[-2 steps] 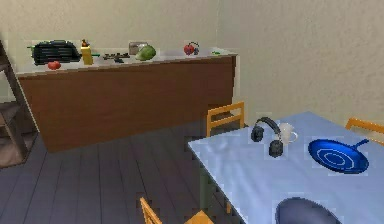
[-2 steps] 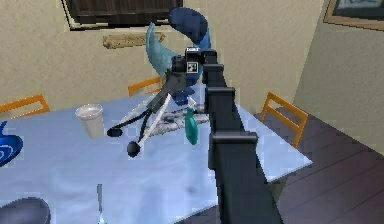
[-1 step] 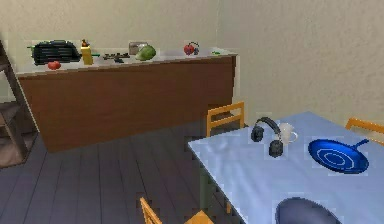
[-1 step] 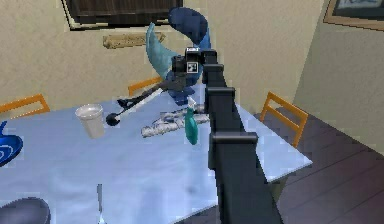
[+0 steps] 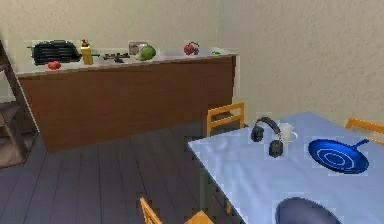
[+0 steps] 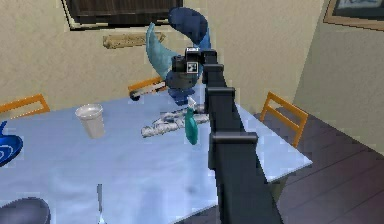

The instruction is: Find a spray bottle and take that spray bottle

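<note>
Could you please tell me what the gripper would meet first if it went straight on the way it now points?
Likely the dark blue rounded thing just beyond the gripper, before the wall; depth there is unclear.

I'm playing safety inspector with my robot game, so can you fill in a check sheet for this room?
Surface: table with a pale blue top, wooden chairs around it.
Job's things: small teal thing on the table beside the arm, maybe the spray bottle; too small to be sure.
Clutter: cup, headphones, blue pan, dark bowl, grey thing lying flat.
Gripper: gripper at the table's far side, things behind it; cannot tell whether it holds anything.
Cables: nothing seen.
Surroundings: counter with food and a yellow bottle; framed picture on the wall.
</note>
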